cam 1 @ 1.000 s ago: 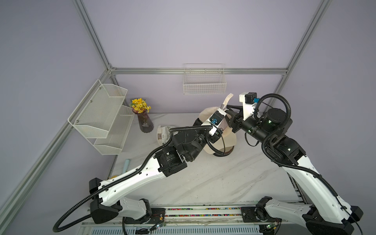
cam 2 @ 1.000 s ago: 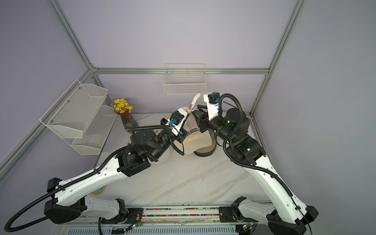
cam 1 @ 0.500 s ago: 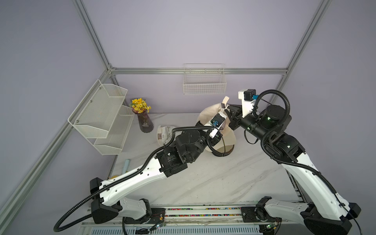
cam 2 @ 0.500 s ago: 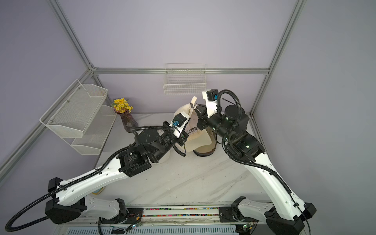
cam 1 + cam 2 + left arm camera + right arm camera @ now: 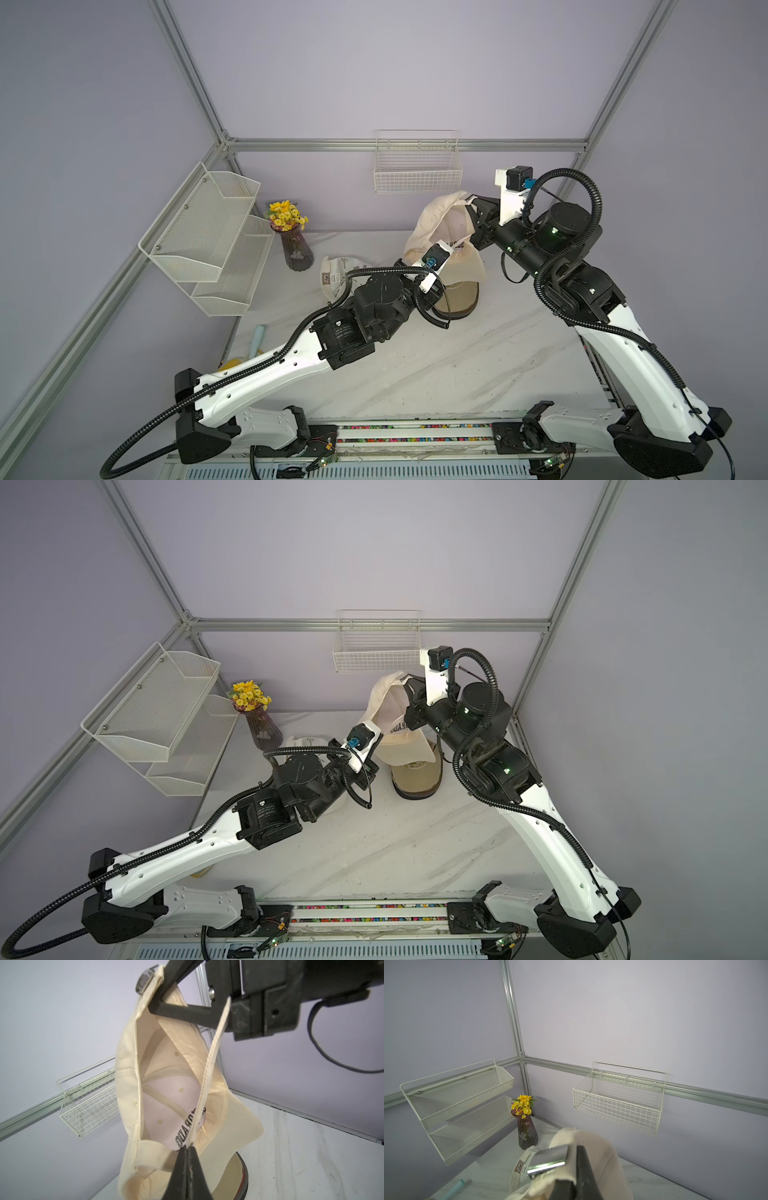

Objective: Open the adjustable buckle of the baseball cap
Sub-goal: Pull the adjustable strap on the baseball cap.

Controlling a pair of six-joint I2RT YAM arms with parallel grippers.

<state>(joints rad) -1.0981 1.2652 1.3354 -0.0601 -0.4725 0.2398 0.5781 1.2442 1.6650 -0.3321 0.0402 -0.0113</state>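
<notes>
Lilac-walled booth, marble tabletop (image 5: 415, 365): your right end effector (image 5: 473, 204) has just clamped shut on the cap (image 5: 436, 216) beside its metal buckle (image 5: 548, 1159), with the cap hanging above the tabletop. Left end effector (image 5: 188, 1152): clenched on the strap (image 5: 209, 1068) at its lower end. Both sides are held now, and the strap is already free of the buckle.

This is a robotics lab cell: lavender panels in an aluminium frame (image 5: 332, 145) enclose a marble-patterned tabletop (image 5: 457, 365), with a left arm (image 5: 266, 374) and a right arm (image 5: 631, 365) mounted at its front. A wire basket (image 5: 417, 178), mesh shelf (image 5: 208, 224) and flower vase (image 5: 296, 249) sit along the walls.
</notes>
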